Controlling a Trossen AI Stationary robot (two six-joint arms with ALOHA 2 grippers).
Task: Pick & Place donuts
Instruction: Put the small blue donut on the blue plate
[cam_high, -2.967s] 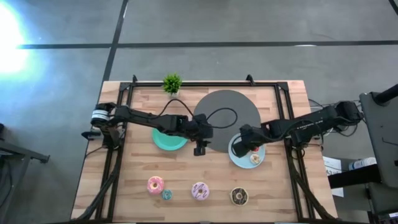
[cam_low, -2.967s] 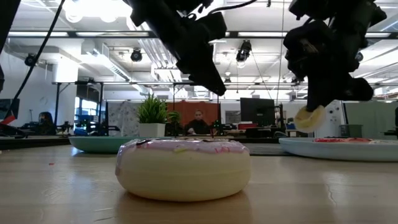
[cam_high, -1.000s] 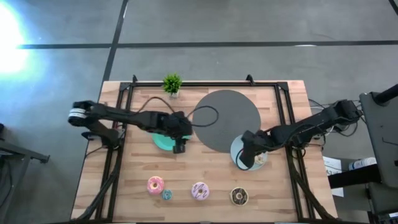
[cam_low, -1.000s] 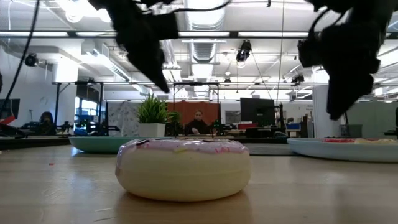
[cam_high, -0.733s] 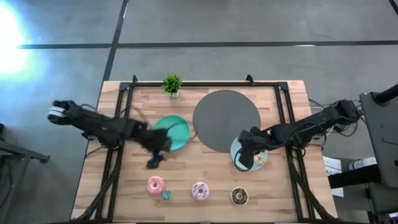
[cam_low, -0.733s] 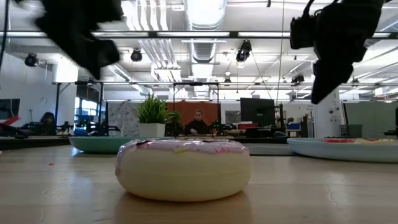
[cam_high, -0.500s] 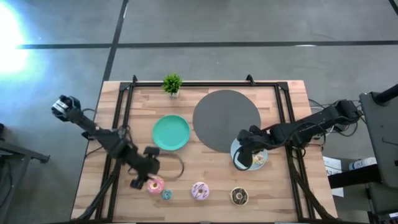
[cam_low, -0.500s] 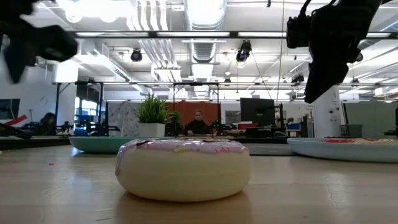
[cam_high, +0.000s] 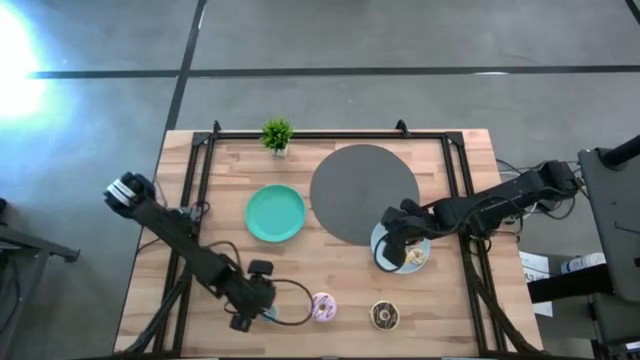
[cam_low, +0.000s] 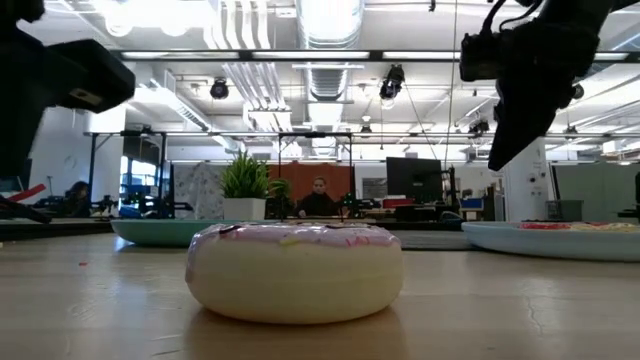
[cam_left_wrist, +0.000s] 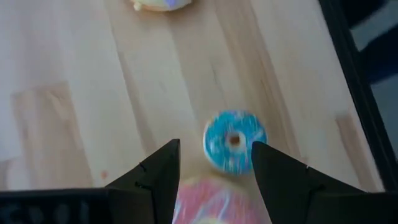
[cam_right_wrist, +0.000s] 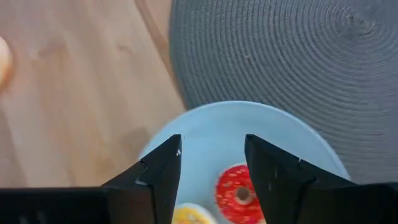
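Observation:
My left gripper (cam_high: 252, 306) (cam_left_wrist: 214, 168) hovers open near the table's front edge. Its fingers stand either side of a pink donut (cam_left_wrist: 219, 200), which the gripper hides in the high view. A teal mini donut (cam_left_wrist: 235, 141) (cam_high: 269, 314) lies just past the fingertips. To the right lie the pink-white sprinkled donut (cam_high: 322, 307) (cam_low: 295, 270) and the dark chocolate donut (cam_high: 384, 315), all flat on the wood. My right gripper (cam_high: 388, 257) (cam_right_wrist: 211, 162) hangs open over the light-blue plate (cam_right_wrist: 205, 134), which holds a red mini donut (cam_right_wrist: 238, 186) and a yellow one (cam_right_wrist: 189, 215).
A green plate (cam_high: 275, 213) sits left of centre, next to a round grey mat (cam_high: 364, 190) that the light-blue plate (cam_high: 402, 240) overlaps. A small potted plant (cam_high: 277, 133) stands at the far edge. Black frame rails (cam_high: 195, 200) run along both table sides.
My left gripper has swung from beside the green plate toward the table's near edge, coming down over the pink donut, which it now covers in the high view. My right gripper has stayed over the light-blue plate. It has set the yellow mini donut down on the plate.

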